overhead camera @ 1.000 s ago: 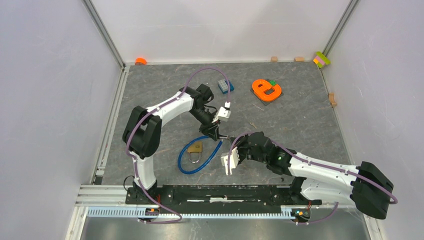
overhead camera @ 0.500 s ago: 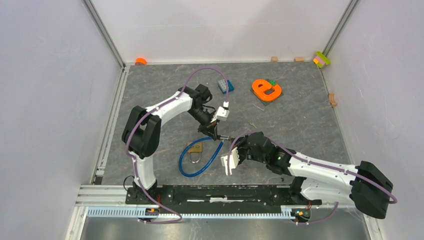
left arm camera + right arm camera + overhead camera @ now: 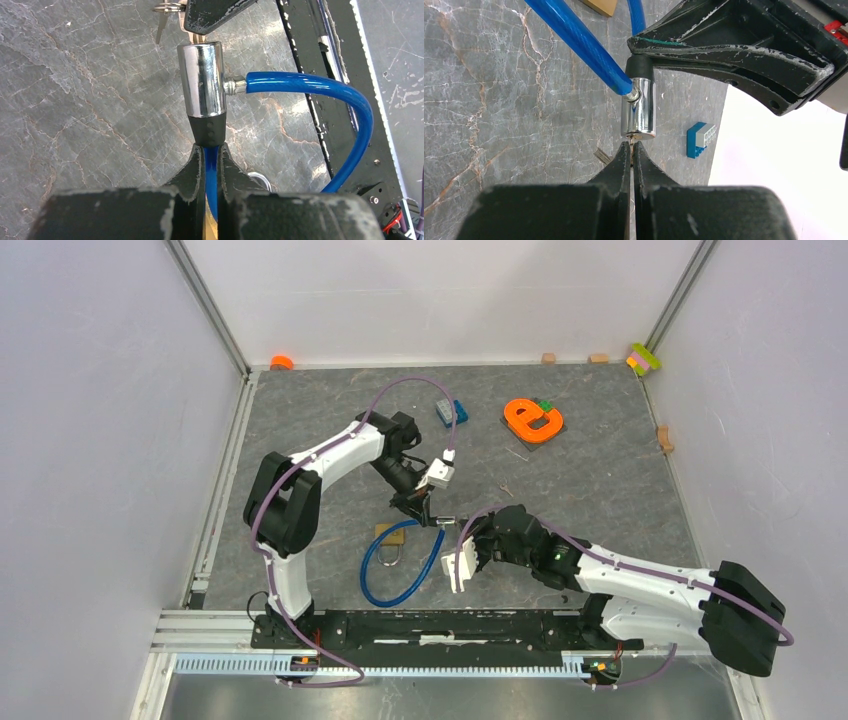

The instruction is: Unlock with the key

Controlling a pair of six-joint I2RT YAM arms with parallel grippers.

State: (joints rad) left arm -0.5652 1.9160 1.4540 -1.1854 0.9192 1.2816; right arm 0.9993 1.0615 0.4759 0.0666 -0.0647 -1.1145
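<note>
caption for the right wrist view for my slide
Right gripper holds the key at the keyway of the chrome lock cylinder while the left gripper clamps the blue cable behind it.

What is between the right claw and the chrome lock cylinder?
Only the key, held by the right claw, entering the lock cylinder; seen in both wrist views.
</note>
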